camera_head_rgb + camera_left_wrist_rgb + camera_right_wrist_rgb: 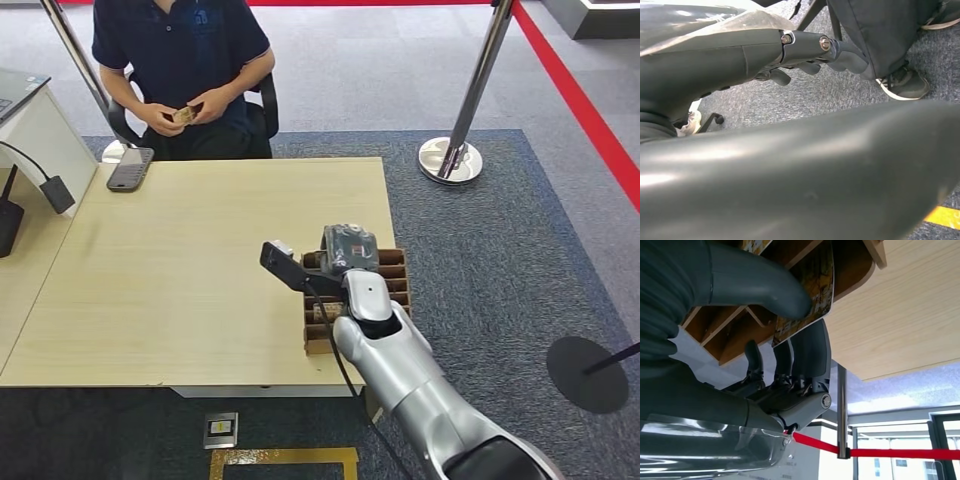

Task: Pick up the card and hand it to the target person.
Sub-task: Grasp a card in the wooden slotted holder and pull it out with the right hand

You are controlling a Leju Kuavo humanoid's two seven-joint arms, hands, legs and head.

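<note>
Fingers (806,352) and thumb of the right hand (791,340) pinch a card (817,290) over the wooden rack (392,280). Left hand's (810,50) fingers look curled, can't tell more.

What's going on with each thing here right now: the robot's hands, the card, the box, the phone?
Right hand: pinching a card over the box.
Card: held between thumb and fingers, partly in the box.
Box: open, on the table's corner.
Phone: lying flat, screen dark.
Left hand: hanging low, holding nothing.

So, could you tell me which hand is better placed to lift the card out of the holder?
The right hand: it is at the wooden card holder, thumb and fingers pinching a card. The left hand hangs low over the carpet.
</note>
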